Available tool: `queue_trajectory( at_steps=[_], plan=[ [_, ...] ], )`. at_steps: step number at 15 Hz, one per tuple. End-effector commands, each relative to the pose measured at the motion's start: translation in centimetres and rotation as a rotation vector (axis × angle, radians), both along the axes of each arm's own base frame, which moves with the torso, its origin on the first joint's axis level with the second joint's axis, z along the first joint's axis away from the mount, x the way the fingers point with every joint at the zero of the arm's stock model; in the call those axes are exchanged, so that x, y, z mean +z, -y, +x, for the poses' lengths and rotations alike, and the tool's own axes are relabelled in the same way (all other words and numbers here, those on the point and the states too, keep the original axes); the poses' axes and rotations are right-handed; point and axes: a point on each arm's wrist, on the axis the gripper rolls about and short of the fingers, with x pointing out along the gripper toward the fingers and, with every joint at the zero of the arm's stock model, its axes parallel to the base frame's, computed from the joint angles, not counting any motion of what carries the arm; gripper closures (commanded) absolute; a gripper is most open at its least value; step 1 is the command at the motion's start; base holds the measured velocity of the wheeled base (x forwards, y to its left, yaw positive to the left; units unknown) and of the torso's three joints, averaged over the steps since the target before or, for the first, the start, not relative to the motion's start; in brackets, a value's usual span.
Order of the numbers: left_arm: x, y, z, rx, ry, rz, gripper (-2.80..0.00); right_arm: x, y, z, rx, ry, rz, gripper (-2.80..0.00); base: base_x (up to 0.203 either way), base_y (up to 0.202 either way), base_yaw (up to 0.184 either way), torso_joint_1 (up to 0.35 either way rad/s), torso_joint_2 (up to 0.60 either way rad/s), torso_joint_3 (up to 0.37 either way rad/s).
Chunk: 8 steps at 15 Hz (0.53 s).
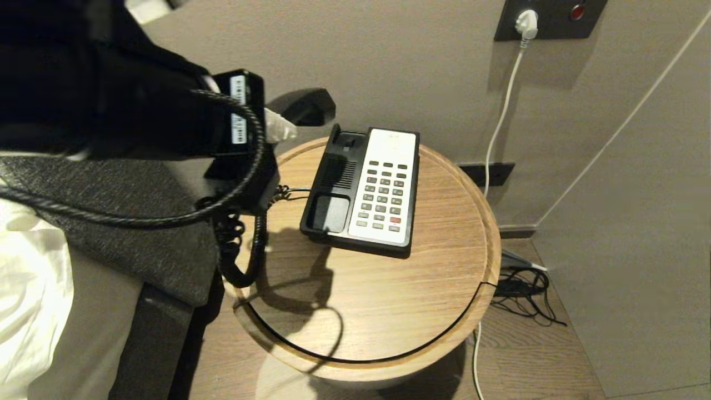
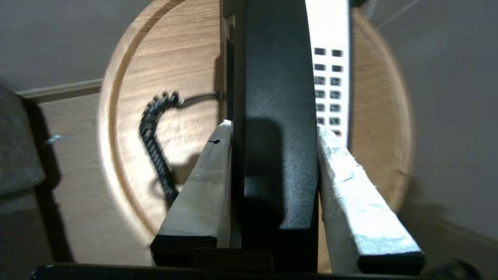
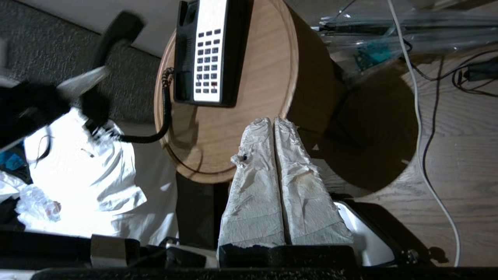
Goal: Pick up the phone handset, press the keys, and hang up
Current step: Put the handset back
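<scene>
While the left gripper (image 2: 274,132) clamps the long black plastic curved phone handset (image 2: 278,116) at mid-shaft, its rigid, probably light body looks slippery, and the right gripper (image 3: 274,122) hangs closed and empty.

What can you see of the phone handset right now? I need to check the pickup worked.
The phone handset is a long black receiver of finely textured plastic, with a rounded end showing past the left tool. It is lifted off the phone base, up to the left of the round wooden table. The tool's white-wrapped fingers clamp it on both sides. A black coiled cord hangs from it to the base.
</scene>
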Motion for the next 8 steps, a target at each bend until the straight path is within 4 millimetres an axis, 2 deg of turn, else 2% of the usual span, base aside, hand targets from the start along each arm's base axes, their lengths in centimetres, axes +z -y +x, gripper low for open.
queue_trajectory(
  at_steps=[1, 3, 5, 8],
  plan=[
    [-2.4, 3.4, 3.7, 0.035, -0.052, 0.085, 0.00, -1.7, 1.3, -2.4, 0.004, 0.031, 0.024, 0.00, 0.000, 0.000, 0.000, 0.000, 0.00, 0.000],
    [-3.0, 4.6, 5.6, 0.058, -0.053, 0.107, 0.00, -2.7, 1.6, -3.0, 0.017, 0.021, 0.021, 0.00, 0.000, 0.000, 0.000, 0.000, 0.00, 0.000],
    [-3.3, 5.5, 7.0, 0.072, -0.049, 0.105, 0.00, -2.8, 1.6, -3.0, 0.038, 0.021, 0.025, 0.00, 0.000, 0.000, 0.000, 0.000, 0.00, 0.000],
    [-3.2, 5.9, 8.5, 0.108, -0.035, 0.094, 0.00, -3.4, 1.6, -3.2, 0.059, 0.008, 0.024, 0.00, 0.000, 0.000, 0.000, 0.000, 0.00, 0.000]
  ],
)
